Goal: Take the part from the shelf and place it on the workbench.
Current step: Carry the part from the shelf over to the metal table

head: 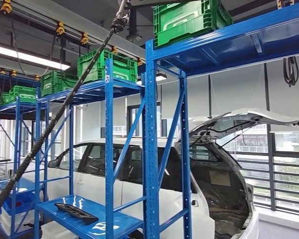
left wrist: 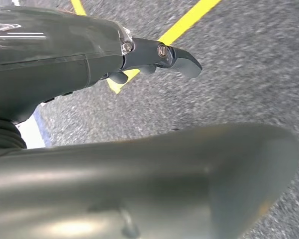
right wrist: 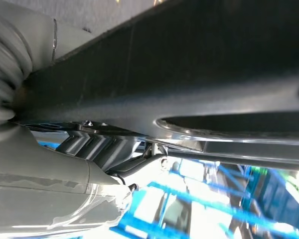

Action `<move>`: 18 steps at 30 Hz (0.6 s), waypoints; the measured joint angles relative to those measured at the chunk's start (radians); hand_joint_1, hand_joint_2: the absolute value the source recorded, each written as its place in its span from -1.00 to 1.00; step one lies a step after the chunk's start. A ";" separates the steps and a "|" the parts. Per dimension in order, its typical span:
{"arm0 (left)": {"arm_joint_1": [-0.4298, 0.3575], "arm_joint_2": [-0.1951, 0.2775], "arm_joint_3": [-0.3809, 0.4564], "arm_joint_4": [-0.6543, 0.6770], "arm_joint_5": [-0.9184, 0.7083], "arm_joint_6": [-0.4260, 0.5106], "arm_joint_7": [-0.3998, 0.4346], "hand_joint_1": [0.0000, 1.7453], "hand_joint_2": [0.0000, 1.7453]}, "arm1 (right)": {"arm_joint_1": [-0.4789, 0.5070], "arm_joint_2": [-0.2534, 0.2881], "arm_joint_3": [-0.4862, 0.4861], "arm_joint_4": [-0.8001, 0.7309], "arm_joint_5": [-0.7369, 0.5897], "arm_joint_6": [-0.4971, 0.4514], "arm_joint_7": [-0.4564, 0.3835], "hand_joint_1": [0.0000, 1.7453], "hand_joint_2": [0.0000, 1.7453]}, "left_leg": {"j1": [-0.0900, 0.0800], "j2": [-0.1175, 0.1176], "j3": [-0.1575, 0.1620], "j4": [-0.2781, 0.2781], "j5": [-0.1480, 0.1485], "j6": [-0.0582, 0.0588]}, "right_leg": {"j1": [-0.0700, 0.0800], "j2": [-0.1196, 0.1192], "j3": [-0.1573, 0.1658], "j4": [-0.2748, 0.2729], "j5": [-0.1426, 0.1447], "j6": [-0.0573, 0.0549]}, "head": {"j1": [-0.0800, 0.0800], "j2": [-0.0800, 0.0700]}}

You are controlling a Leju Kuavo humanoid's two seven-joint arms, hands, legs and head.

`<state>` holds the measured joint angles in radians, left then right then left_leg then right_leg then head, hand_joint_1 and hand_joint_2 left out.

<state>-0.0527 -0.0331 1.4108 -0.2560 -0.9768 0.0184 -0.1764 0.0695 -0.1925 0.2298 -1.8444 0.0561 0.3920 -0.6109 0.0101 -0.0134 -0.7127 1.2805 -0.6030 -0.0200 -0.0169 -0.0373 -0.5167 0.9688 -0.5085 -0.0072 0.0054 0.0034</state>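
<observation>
One part, a long black ribbed strip, lies flat on the low blue shelf board at the lower left of the head view. My left hand hangs over the grey floor with its fingers stretched out and apart from the thick thumb, holding nothing. In the right wrist view my right hand holds another long black part.
Blue steel racks stand in a row ahead, with green crates on their top boards. A white car with its tailgate raised stands behind them. A thick black cable slants across the left. A yellow floor line runs under my left hand.
</observation>
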 joint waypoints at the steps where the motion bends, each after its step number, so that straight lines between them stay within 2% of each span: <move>1: 0.002 0.001 0.000 0.000 -0.001 0.000 0.000 -1.00 1.00 | 0.000 0.001 0.006 0.000 0.002 -0.002 -0.003 1.00 1.00 | 0.003 0.004 0.006 -0.008 0.013 -0.003 | 0.000 -0.011 0.000 0.001 -0.001 0.001 | 0.000 0.000; 2: 0.003 0.002 0.000 -0.001 -0.003 -0.001 0.000 -1.00 1.00 | -0.001 0.003 0.011 0.000 0.004 -0.004 -0.005 1.00 1.00 | 0.006 0.011 0.033 -0.057 0.043 -0.005 | -0.001 -0.022 0.002 0.002 -0.003 0.004 | 0.000 0.000; 3: 0.004 0.004 0.000 -0.002 -0.005 -0.003 -0.001 -1.00 1.00 | -0.002 0.005 0.017 0.000 0.005 -0.006 -0.007 1.00 1.00 | 0.008 0.026 0.072 -0.130 0.079 -0.006 | -0.001 -0.031 0.003 0.003 -0.006 0.008 | 0.000 0.000; 5: 0.001 0.007 0.000 -0.004 -0.008 -0.008 -0.008 -1.00 1.00 | -0.006 0.007 0.024 -0.002 0.006 -0.009 -0.011 1.00 1.00 | 0.004 0.058 0.133 -0.251 0.121 0.000 | 0.004 -0.047 0.005 0.008 -0.012 0.019 | 0.000 0.000; 6: -0.001 0.008 0.000 -0.005 -0.008 -0.010 -0.013 -1.00 1.00 | -0.008 0.008 0.028 -0.002 0.006 -0.011 -0.013 1.00 1.00 | 0.001 0.067 0.144 -0.277 0.126 0.006 | 0.007 -0.055 0.005 0.010 -0.014 0.023 | 0.000 0.000; 7: -0.002 0.009 0.000 -0.006 -0.008 -0.012 -0.020 -1.00 1.00 | -0.011 0.008 0.031 -0.002 0.006 -0.013 -0.016 1.00 1.00 | -0.003 0.065 0.143 -0.281 0.123 0.013 | 0.008 -0.062 0.006 0.010 -0.014 0.028 | 0.000 0.000; 9: 0.000 0.010 0.002 -0.006 -0.004 -0.016 -0.034 -1.00 1.00 | -0.018 0.007 0.039 -0.003 0.006 -0.016 -0.020 1.00 1.00 | -0.004 0.048 0.139 -0.283 0.127 0.028 | 0.005 -0.070 0.008 0.012 -0.019 0.038 | 0.000 0.000; 10: 0.000 0.010 0.002 -0.006 -0.002 -0.017 -0.038 -1.00 1.00 | -0.020 0.007 0.042 -0.004 0.006 -0.016 -0.021 1.00 1.00 | -0.003 0.040 0.138 -0.284 0.129 0.035 | 0.002 -0.057 0.004 0.024 -0.032 0.042 | 0.000 0.000; 11: -0.002 0.011 0.003 -0.006 0.001 -0.018 -0.040 -1.00 1.00 | -0.022 0.007 0.044 -0.004 0.005 -0.016 -0.021 1.00 1.00 | -0.002 0.032 0.138 -0.286 0.132 0.041 | 0.000 -0.035 -0.009 0.057 -0.057 0.045 | 0.000 0.000; 13: -0.006 0.011 0.004 -0.006 0.003 -0.018 -0.038 -1.00 1.00 | -0.023 0.007 0.047 -0.005 0.003 -0.016 -0.021 1.00 1.00 | -0.002 0.013 0.136 -0.287 0.135 0.050 | -0.001 0.014 -0.066 0.187 -0.128 0.046 | 0.000 0.000; 14: -0.008 0.011 0.005 -0.006 0.002 -0.017 -0.034 -1.00 1.00 | -0.021 0.007 0.048 -0.005 0.001 -0.016 -0.021 1.00 1.00 | -0.003 0.002 0.135 -0.287 0.135 0.053 | 0.000 0.026 -0.098 0.259 -0.156 0.045 | 0.000 0.000; 15: -0.008 0.011 0.005 -0.006 0.002 -0.016 -0.031 -1.00 1.00 | -0.020 0.007 0.050 -0.005 -0.001 -0.016 -0.021 1.00 1.00 | -0.006 -0.009 0.135 -0.287 0.136 0.054 | 0.001 0.031 -0.120 0.305 -0.166 0.043 | 0.000 0.000; 16: -0.008 0.011 0.005 -0.006 0.002 -0.015 -0.028 -1.00 1.00 | -0.019 0.007 0.051 -0.005 -0.002 -0.016 -0.021 1.00 1.00 | -0.008 -0.021 0.136 -0.286 0.136 0.055 | 0.002 0.034 -0.125 0.312 -0.155 0.041 | 0.000 0.000; 17: -0.007 0.011 0.006 -0.006 0.001 -0.014 -0.026 -1.00 1.00 | -0.018 0.007 0.053 -0.005 -0.003 -0.016 -0.020 1.00 1.00 | -0.009 -0.033 0.137 -0.286 0.137 0.055 | 0.002 0.037 -0.109 0.276 -0.124 0.037 | 0.000 0.000; 18: -0.007 0.010 0.006 -0.006 0.001 -0.013 -0.025 -1.00 1.00 | -0.018 0.007 0.054 -0.005 -0.004 -0.016 -0.020 1.00 1.00 | -0.010 -0.046 0.138 -0.285 0.137 0.055 | 0.003 0.048 -0.079 0.207 -0.082 0.032 | 0.000 0.000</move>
<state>-0.0598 -0.0229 1.4168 -0.2625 -0.9754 0.0056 -0.2014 0.0516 -0.1858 0.2839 -1.8491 0.0525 0.3761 -0.6313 -0.0001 -0.0590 -0.5744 0.9956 -0.4665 0.0349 -0.0136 0.0112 -0.5957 1.1756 -0.5901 0.0253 0.0052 0.0035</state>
